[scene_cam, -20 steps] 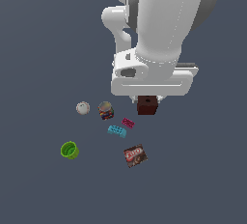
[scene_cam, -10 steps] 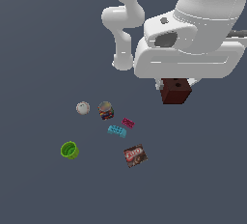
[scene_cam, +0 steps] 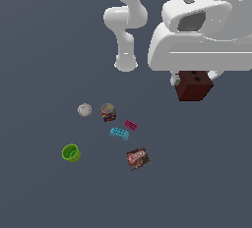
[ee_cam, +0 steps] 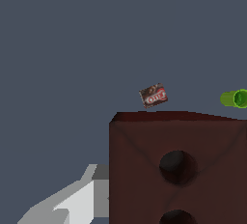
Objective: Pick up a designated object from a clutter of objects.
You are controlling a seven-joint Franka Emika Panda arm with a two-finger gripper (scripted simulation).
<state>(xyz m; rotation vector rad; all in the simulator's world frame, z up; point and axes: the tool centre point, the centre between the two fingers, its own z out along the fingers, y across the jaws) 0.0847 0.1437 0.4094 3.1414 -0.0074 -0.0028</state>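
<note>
gripper [scene_cam: 193, 80]: jaws closed on the brown brick; one pale finger [ee_cam: 72, 201] shows beside it in the wrist view, and the white hand fills the upper part of the exterior view's right, nearest that camera
brown brick [scene_cam: 194, 86]: the designated object, dark reddish-brown with round holes on one face, hanging under the hand well clear of the surface; it takes up much of the wrist view [ee_cam: 178, 167]
change: a second ago the brick hung low, just beside the can and the magenta brick; half a second ago it was higher; now the arm looms larger and the brick is higher again, towards the exterior view's right
meaning: by my judgement the pick is done in substance; what is left is holding it steady
risk: a slip from the jaws, though nothing hints at one
packet [scene_cam: 137, 158]: brown-red, flat on the floor
cyan brick [scene_cam: 119, 133]: near the magenta brick [scene_cam: 130, 125], apart
can [scene_cam: 108, 112]: colourful, near the white ball [scene_cam: 84, 109]
green cup [scene_cam: 71, 152]: apart from the rest
clutter: unmoved across all three moments
</note>
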